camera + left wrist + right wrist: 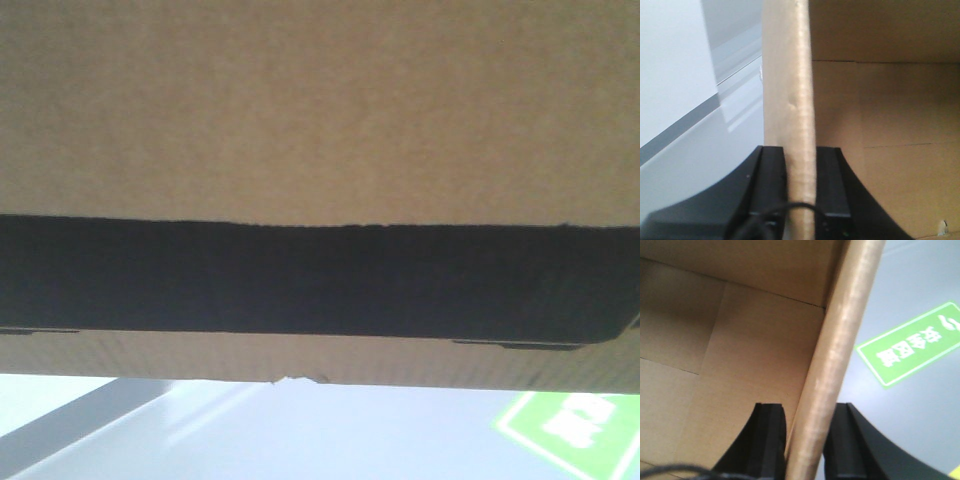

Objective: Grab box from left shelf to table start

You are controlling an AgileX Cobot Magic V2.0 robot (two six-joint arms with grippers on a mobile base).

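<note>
The brown cardboard box (320, 110) fills the front view, its black printed band running across the middle. In the left wrist view my left gripper (800, 172) is shut on the box's left wall (790, 100), one black finger outside and one inside. In the right wrist view my right gripper (807, 427) is shut on the box's right wall (845, 340), again with a finger on each side. The box's bare inside (730, 350) shows in both wrist views. A white shelf or table top shows at the left.
Below the box lies a pale grey floor (300, 430) with the white top's darker grey edge (70, 425) at the left. A green floor sign with white lettering (575, 425) lies at the lower right, the same green floor sign (912, 342) showing beside the right wall.
</note>
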